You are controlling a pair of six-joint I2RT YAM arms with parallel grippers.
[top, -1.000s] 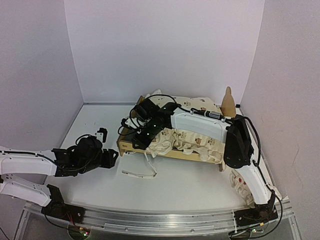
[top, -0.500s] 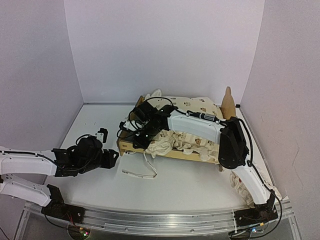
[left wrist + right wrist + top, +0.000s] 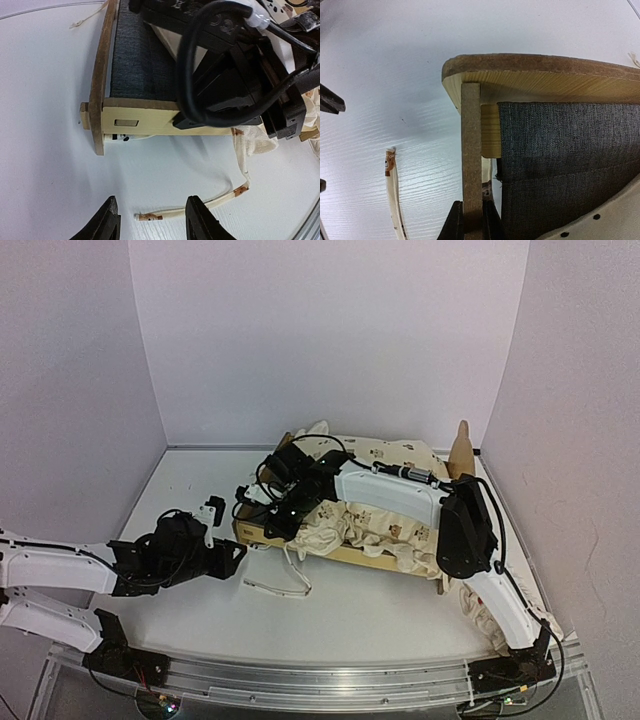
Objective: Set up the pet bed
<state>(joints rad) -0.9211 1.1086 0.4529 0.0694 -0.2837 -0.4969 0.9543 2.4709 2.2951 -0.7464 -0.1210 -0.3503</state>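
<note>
The plywood pet bed [image 3: 345, 552] stands mid-table, its dark grey base [image 3: 140, 60] partly bare at the left end. The cream animal-print cushion [image 3: 375, 525] lies crumpled across it. My right gripper [image 3: 471, 227] is shut on the bed's near side rail [image 3: 471, 150] close to the left end board [image 3: 540, 65]. My left gripper [image 3: 150, 220] is open well above the table in front of that corner, straddling the end of a cushion tie [image 3: 195, 206] that trails on the table [image 3: 275, 590].
A small white and black piece [image 3: 210, 510] lies under the bed's near left corner. A wooden post [image 3: 460, 445] rises at the bed's far right end. White cloth [image 3: 485, 615] lies near the right arm's base. Walls close in on three sides.
The bed's right end has shifted slightly right and toward the front. The left gripper has edged right, closer to the bed corner and the tie.
</note>
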